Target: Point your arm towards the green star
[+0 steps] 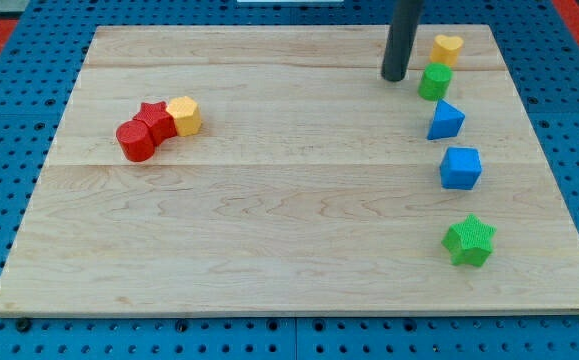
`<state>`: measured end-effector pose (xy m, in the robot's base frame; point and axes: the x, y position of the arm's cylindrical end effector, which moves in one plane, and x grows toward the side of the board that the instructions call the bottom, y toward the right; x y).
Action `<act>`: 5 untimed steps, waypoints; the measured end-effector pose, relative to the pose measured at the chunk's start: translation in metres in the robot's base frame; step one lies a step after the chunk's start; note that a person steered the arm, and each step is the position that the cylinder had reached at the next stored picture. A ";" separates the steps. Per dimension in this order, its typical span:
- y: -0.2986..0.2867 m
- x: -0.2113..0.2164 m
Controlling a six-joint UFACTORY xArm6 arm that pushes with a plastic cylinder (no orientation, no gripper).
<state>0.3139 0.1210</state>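
Observation:
The green star [469, 240] lies near the board's lower right. My tip [394, 77] is at the view's top right, far above the star and just left of a green round block [434, 81]. The rod comes down from the top edge. Above the star a column of blocks runs down the right side: a yellow heart [447, 47], the green round block, a blue triangle [446, 120] and a blue cube [461, 167].
On the left sit a red cylinder [136, 140], a red star [155, 120] and a yellow hexagon [185, 115], touching in a row. The wooden board [269, 220] rests on a blue grid mat.

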 end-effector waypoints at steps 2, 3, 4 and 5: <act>-0.007 0.090; -0.012 0.180; -0.017 0.260; 0.005 0.304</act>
<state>0.6179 0.1256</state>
